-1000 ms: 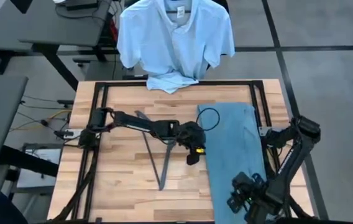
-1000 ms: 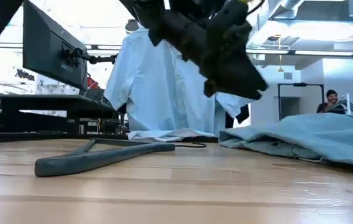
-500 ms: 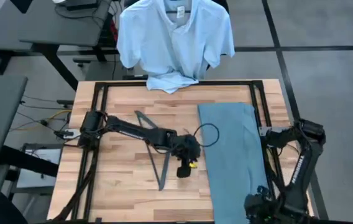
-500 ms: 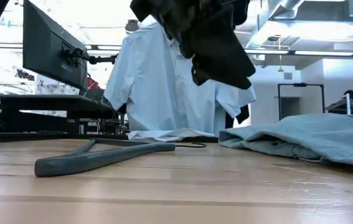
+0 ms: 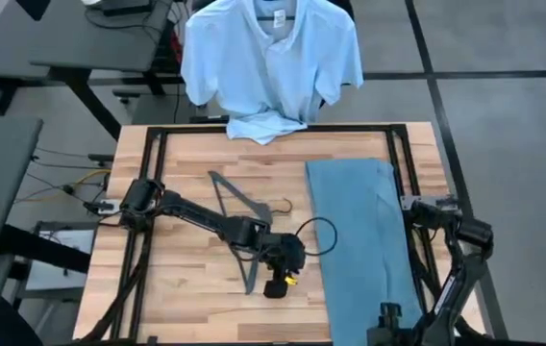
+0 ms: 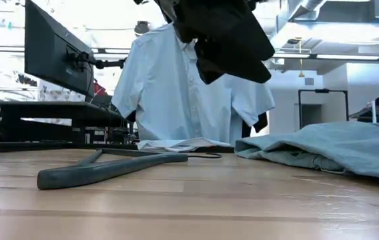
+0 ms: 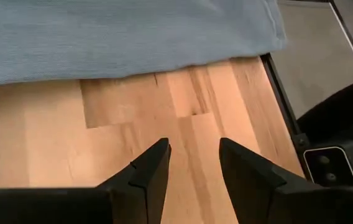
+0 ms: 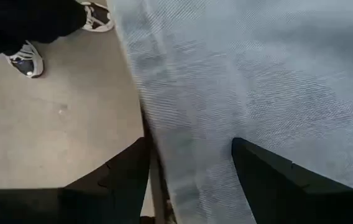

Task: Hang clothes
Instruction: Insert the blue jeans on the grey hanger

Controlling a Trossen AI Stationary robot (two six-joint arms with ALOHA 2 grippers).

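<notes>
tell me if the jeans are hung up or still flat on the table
Flat on the table: the jeans lie spread along its right side, no hanger in them; the grey hanger lies beside them.

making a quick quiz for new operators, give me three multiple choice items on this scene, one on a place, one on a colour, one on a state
1. Where do the jeans lie?
A. on the table's right side
B. on the floor
C. over the monitor

2. What colour is the hanging collared shirt?
A. red
B. pale blue
C. black

3. How is the left pincer?
A. shut on the hanger
B. shut on the jeans
C. open, holding nothing

Answers:
1. A: the high view shows the denim spread flat along the right of the wooden table.
2. B: the shirt beyond the table's far edge is pale blue in both the high and low views.
3. C: the left wrist view shows its fingers apart over bare wood, while the grey hanger lies on the table beside that arm.
</notes>
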